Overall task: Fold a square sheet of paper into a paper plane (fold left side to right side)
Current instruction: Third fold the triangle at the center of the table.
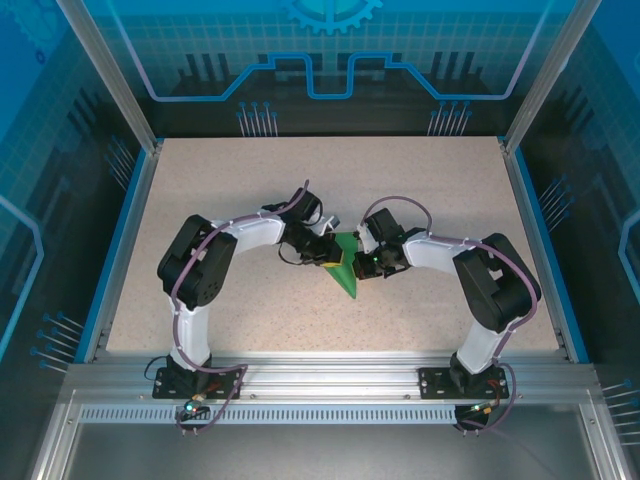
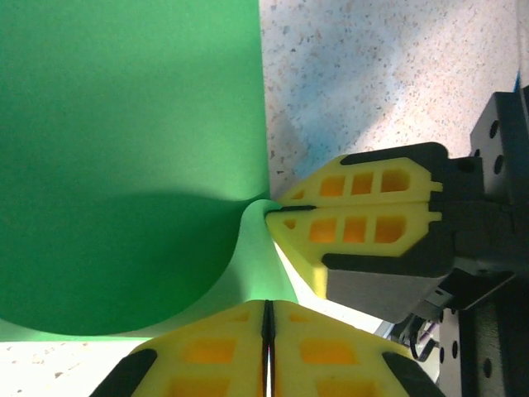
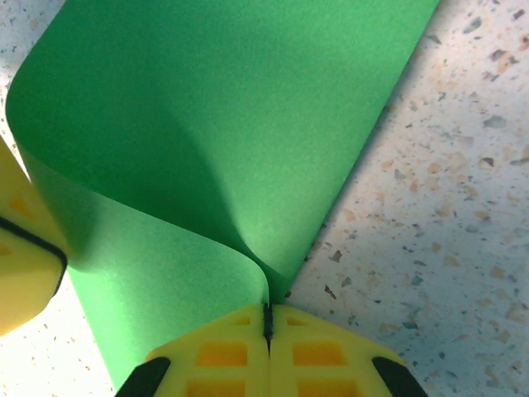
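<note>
- Only the right pincer clamps the curled square sheet of paper.
- Pulling hard could tear it; uneven lowering skews the crease.

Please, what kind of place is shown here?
Probably a robot test cell in a lab: an aluminium frame encloses a speckled table, blue printed panels line the walls, and the left arm and right arm are bolted at its near edge.

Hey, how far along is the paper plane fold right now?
Early. Done: the right gripper is shut on the square sheet of paper. In hand: it bows over in a loop, uncreased. Left: pressing that fold flat, then every later fold.
</note>
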`<state>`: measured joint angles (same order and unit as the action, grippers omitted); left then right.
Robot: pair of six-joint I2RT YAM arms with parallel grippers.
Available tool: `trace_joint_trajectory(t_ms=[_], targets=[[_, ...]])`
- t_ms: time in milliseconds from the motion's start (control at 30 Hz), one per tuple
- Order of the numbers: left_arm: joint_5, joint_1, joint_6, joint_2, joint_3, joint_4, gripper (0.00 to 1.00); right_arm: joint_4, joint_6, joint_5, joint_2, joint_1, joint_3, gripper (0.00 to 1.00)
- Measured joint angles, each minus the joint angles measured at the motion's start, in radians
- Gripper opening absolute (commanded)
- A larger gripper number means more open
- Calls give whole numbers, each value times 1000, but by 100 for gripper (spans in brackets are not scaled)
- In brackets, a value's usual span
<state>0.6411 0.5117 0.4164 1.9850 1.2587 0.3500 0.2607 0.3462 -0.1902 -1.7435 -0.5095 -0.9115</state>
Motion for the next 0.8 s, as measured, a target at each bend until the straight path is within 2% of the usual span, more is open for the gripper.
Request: trace_joint_trajectory(t_ms=[800], targets=[[-69,0,-5,41,-11,3,9,16,-10,0,-8,0,-13,0]])
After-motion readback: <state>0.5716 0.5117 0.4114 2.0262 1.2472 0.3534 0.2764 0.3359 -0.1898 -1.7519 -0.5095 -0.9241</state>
